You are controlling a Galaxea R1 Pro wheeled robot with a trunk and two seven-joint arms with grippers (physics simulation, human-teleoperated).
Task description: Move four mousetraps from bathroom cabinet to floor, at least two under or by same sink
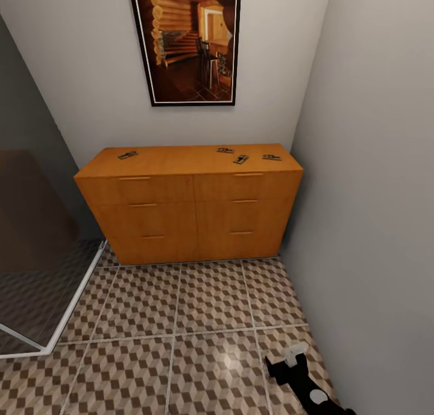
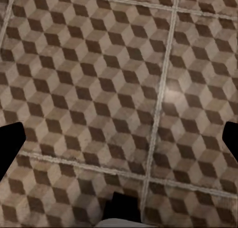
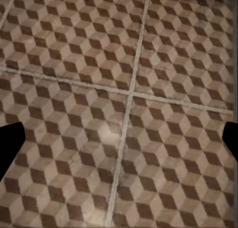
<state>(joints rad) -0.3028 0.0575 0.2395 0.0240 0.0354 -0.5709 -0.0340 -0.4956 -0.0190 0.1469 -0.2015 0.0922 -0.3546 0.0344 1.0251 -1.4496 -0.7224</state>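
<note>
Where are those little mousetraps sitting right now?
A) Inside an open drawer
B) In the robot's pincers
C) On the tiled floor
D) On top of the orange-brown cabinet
D: in the head view all four mousetraps lie on the cabinet top, one near its left end and three toward the right, with every drawer shut.

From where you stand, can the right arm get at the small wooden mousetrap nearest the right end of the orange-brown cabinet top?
Probably not yet. The right gripper hangs low over the cube-patterned tile floor, well short of the cabinet. Nothing blocks the way to that mousetrap; driving closer should do.
</note>
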